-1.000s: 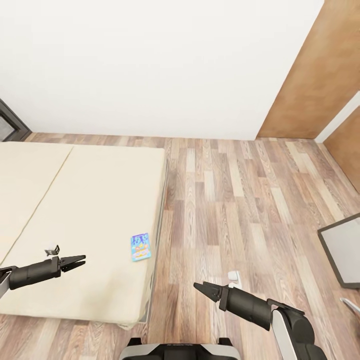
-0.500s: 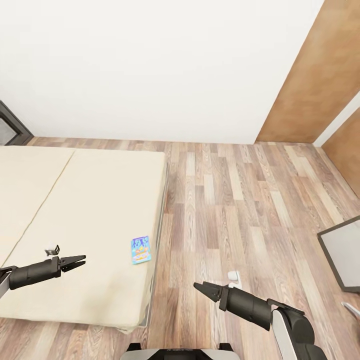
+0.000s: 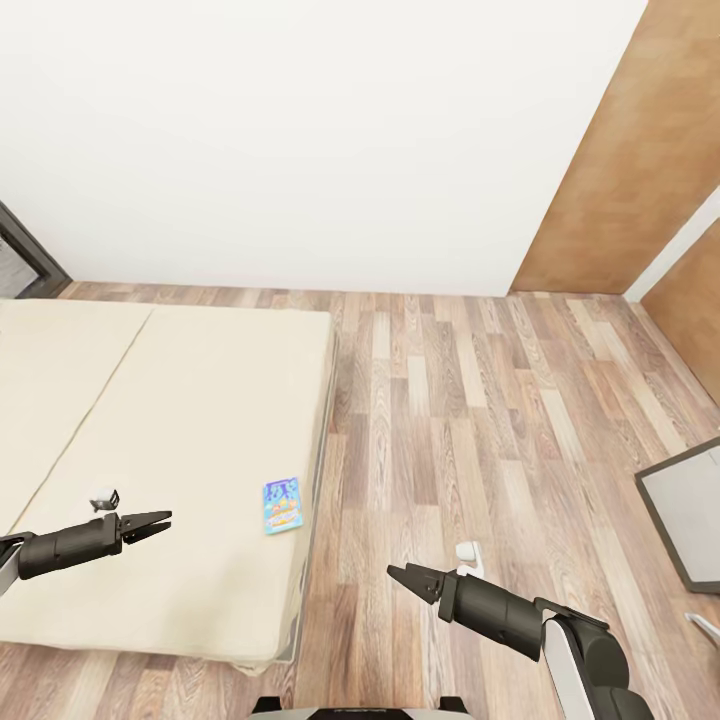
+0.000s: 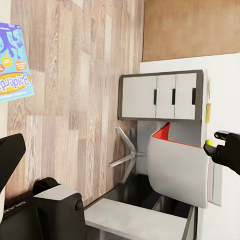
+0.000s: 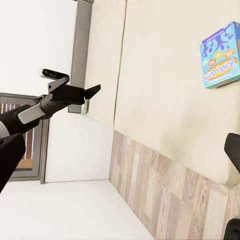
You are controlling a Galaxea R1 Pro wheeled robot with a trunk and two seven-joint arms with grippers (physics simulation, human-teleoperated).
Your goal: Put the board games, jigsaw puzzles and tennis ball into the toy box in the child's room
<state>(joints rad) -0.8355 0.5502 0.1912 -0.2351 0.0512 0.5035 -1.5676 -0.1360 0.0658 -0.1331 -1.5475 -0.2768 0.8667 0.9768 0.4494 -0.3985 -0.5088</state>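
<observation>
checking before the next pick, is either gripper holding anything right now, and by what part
Nothing is held. The left gripper hangs over the bed and the right gripper over the floor, both bare; the board game lies untouched near the bed's edge.

Bed (image 3: 170, 420) top open and flat; one board game (image 3: 283, 504) lies near its right edge, nothing around it. Left pincer (image 3: 150, 522) hangs over the mattress, apart from the box. Right pincer (image 3: 405, 577) sits over bare wood floor (image 3: 450, 400). Grey-framed panel (image 3: 685, 510) bounds the floor at far right.
</observation>
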